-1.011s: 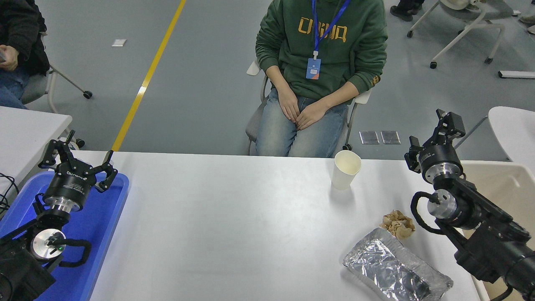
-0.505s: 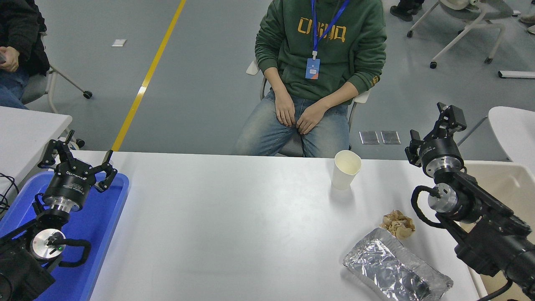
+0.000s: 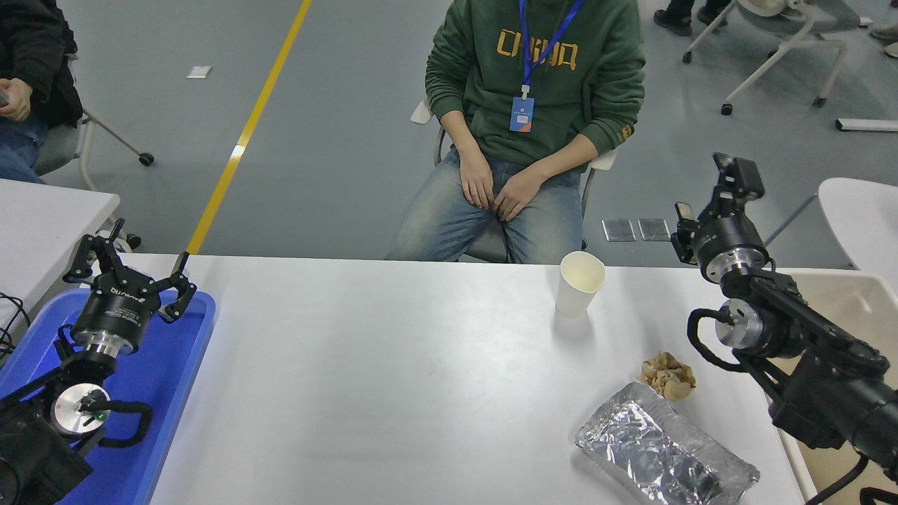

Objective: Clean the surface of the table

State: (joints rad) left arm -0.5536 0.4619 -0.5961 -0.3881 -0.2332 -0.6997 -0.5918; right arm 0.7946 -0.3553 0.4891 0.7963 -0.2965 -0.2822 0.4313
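White worktop (image 3: 393, 379) filling most of the view. On its right: upright white paper cup (image 3: 579, 283), crumpled brown paper wad (image 3: 668, 376) touching a silver foil packet (image 3: 663, 456) near the front edge. Right gripper (image 3: 715, 200) raised beyond the far right corner, jaws spread, empty. Left gripper (image 3: 130, 266) parked over blue tray (image 3: 179, 365), jaws wide. Seated person (image 3: 533, 105) behind.

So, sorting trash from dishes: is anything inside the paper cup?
The paper cup stands upright on the table surface; its visible inner wall looks bare. Its own rim hides the bottom, so I cannot tell what lies there.
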